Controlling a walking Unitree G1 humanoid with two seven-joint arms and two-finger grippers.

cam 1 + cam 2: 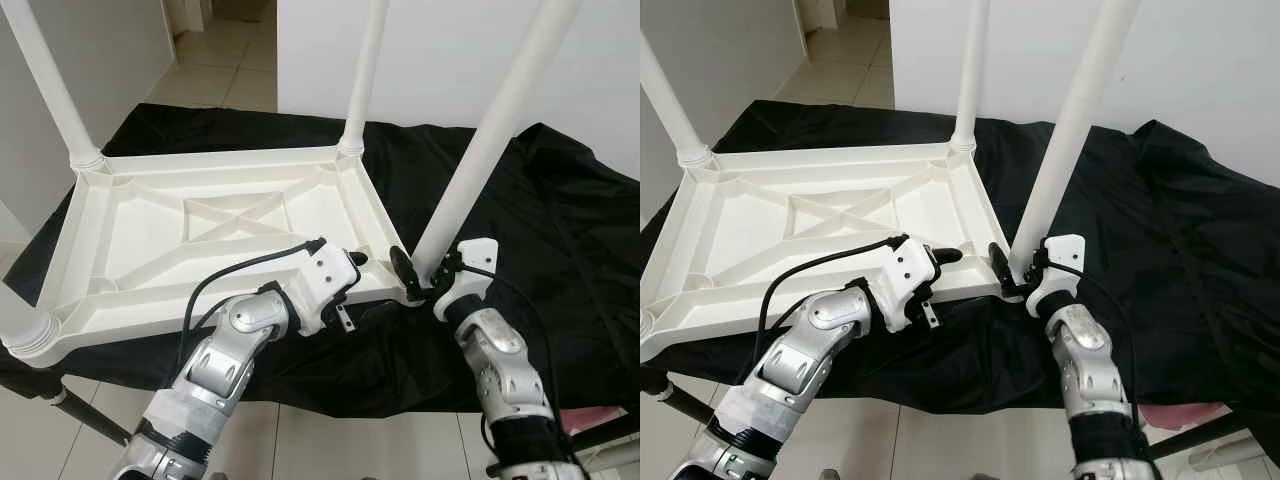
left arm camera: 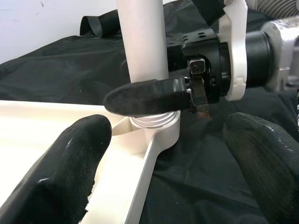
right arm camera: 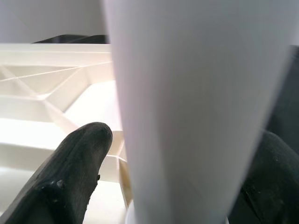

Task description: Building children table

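Two right fingers [image 3: 79, 172] open around table leg [image 1: 480, 140], left fingers [image 2: 70, 168] wide nearby.

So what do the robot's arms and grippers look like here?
Both arms are jointed silver metal with white housings at the wrists. The left gripper and right gripper have long black jaws. A black cable loops along the left arm.

A black cloth [image 1: 560, 230] covers the stand, white wall [image 1: 440, 50] behind.
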